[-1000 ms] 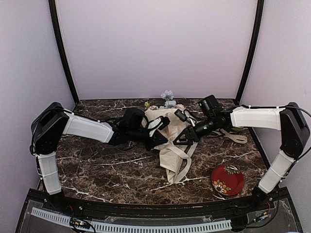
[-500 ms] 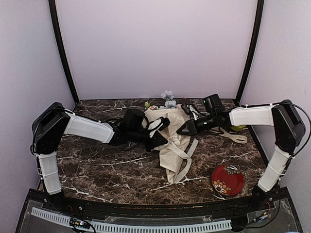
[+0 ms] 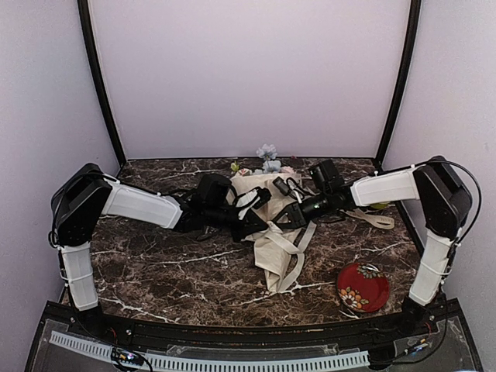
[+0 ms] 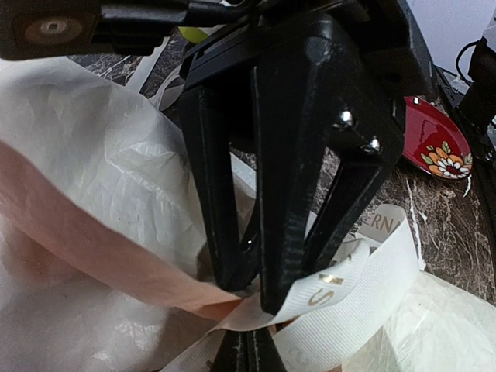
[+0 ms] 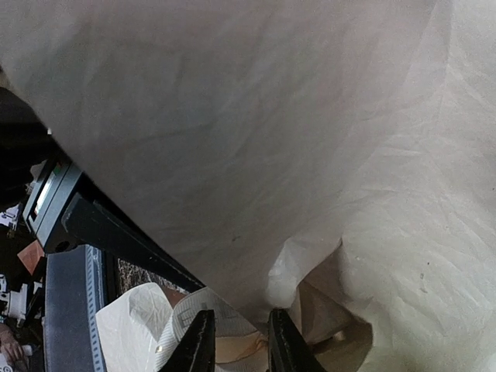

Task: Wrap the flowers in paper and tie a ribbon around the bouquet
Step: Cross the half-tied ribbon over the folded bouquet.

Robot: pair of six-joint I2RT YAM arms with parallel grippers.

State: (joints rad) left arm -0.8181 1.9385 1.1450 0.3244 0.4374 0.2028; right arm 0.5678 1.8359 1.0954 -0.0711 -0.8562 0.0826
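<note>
I judge this the tying step: my left gripper pinches the ribbon [image 4: 349, 294] at frame centre, my right gripper is part open beside it; next, draw it snug around the bouquet [image 3: 271, 244].

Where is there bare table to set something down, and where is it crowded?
The table is bare front-left, between the left arm, the paper and the near edge; a smaller patch lies between paper and red plate. Crowded: the middle, where the left tool and right tool meet over paper and ribbon.
</note>
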